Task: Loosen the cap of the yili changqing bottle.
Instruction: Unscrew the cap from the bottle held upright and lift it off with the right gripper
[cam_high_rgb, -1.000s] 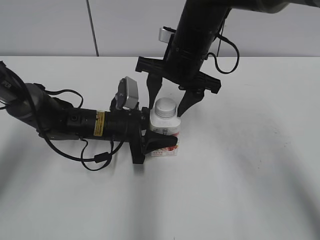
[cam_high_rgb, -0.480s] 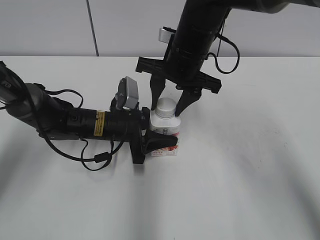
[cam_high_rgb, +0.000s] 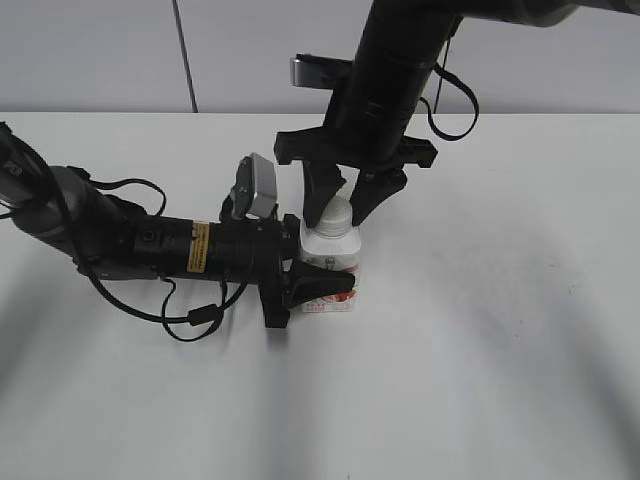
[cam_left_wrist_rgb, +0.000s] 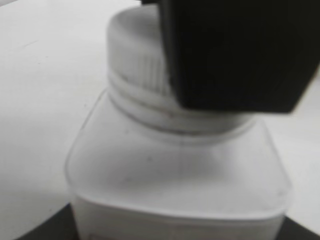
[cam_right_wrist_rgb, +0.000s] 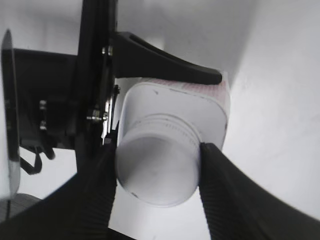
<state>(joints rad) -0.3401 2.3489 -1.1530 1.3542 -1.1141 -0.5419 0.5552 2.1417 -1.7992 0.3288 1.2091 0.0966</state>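
Note:
The yili changqing bottle (cam_high_rgb: 332, 268), white with a pink-red fruit label, stands upright on the white table. My left gripper (cam_high_rgb: 312, 268) reaches in from the left and is shut on the bottle's body; the bottle (cam_left_wrist_rgb: 175, 185) fills the left wrist view. My right gripper (cam_high_rgb: 342, 215) comes down from above and is shut on the ribbed white cap (cam_high_rgb: 338, 212), one finger on each side. The right wrist view shows the cap (cam_right_wrist_rgb: 157, 170) squeezed between both ribbed fingers (cam_right_wrist_rgb: 157, 172), with the bottle (cam_right_wrist_rgb: 210, 107) under it. In the left wrist view a right finger covers part of the cap (cam_left_wrist_rgb: 135, 50).
The white table (cam_high_rgb: 480, 350) spreads around the bottle. A grey wall (cam_high_rgb: 100, 50) runs along the table's far edge. The left arm's black cables (cam_high_rgb: 190, 315) lie on the table beside its wrist.
My right gripper has closed from open around the cap to shut on it, and its wrist has rotated about the cap. The left gripper and bottle have stayed put.

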